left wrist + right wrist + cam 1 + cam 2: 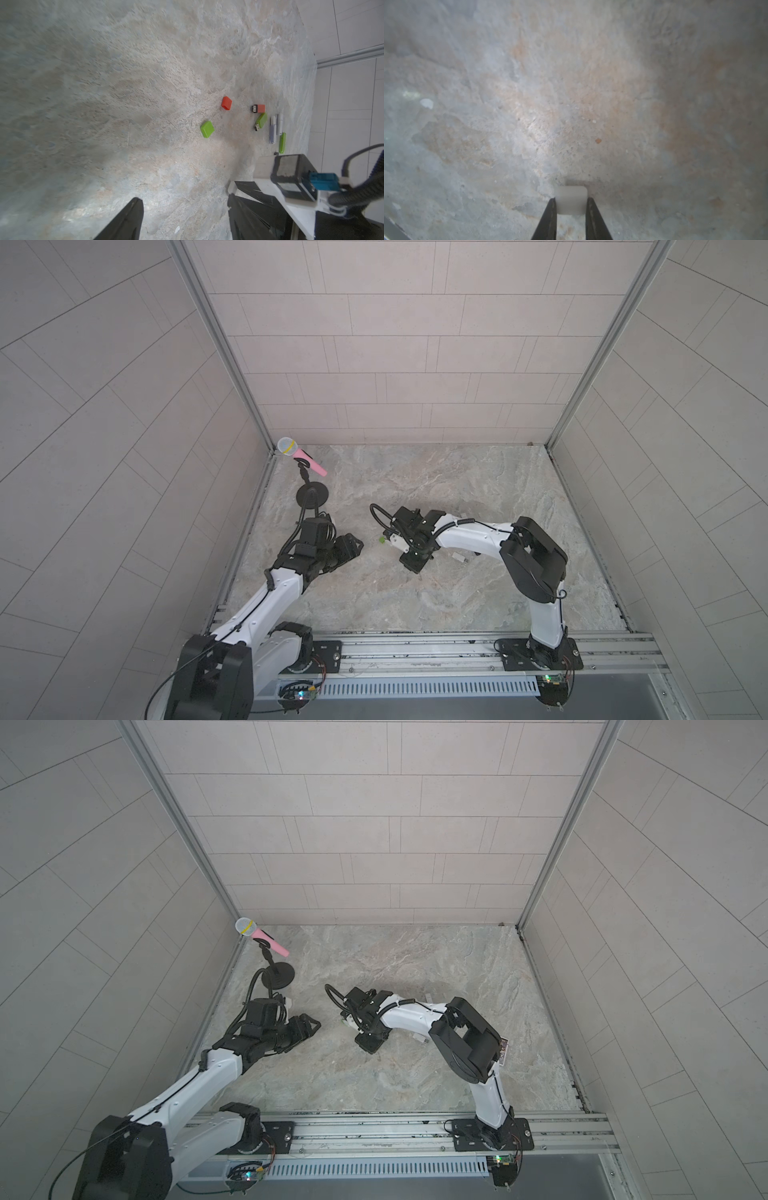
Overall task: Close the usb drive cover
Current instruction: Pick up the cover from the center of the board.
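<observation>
In the right wrist view my right gripper (571,199) is shut on a small white usb cover (571,192), held just above the stone table. Both top views show this gripper (413,566) (368,1045) pointing down at the table's middle. A white usb drive (459,559) (419,1039) with a bare metal plug lies on the table just right of it, beside the right forearm. My left gripper (353,545) (184,198) hangs open and empty to the left, apart from both.
In the left wrist view lie a loose red cap (226,102), a loose green cap (207,129), an uncapped red drive (258,108), an uncapped green drive (260,121) and capped drives (273,131). A pink microphone (301,455) on a stand occupies the back left corner.
</observation>
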Robot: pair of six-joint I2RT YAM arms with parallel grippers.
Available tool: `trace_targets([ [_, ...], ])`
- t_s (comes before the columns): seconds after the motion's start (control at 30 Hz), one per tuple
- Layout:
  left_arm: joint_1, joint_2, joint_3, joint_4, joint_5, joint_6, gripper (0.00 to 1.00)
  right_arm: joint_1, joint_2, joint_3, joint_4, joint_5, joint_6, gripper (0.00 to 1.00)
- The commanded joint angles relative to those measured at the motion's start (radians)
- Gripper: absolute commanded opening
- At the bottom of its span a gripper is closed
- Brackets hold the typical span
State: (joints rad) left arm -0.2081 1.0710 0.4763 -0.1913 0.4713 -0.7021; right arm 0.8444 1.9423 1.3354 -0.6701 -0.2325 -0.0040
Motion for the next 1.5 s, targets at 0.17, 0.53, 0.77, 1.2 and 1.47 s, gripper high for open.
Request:
trace_targets([
  [0.17,-0.085,0.112,-0.028,0.135,0.103,-0.016,0.69,0.004,-0.123,-0.132,0.117,-0.068,-0.245,0.22],
  [0.53,-0.217,0.268,-0.042,0.36,0.217,-0.072,0.64,0.004,-0.224,-0.265,0.252,-0.121,-0.361,0.24],
  [0.77,-0.28,0.382,-0.029,0.499,0.307,-0.114,0.6,0.003,-0.244,-0.291,0.291,-0.124,-0.371,0.24],
  [1.2,-0.317,0.478,-0.047,0.7,0.337,-0.221,0.52,0.002,-0.275,-0.314,0.344,-0.155,-0.345,0.24],
  [1.47,-0.317,0.528,-0.065,0.826,0.349,-0.296,0.44,-0.001,-0.291,-0.32,0.366,-0.158,-0.317,0.24],
])
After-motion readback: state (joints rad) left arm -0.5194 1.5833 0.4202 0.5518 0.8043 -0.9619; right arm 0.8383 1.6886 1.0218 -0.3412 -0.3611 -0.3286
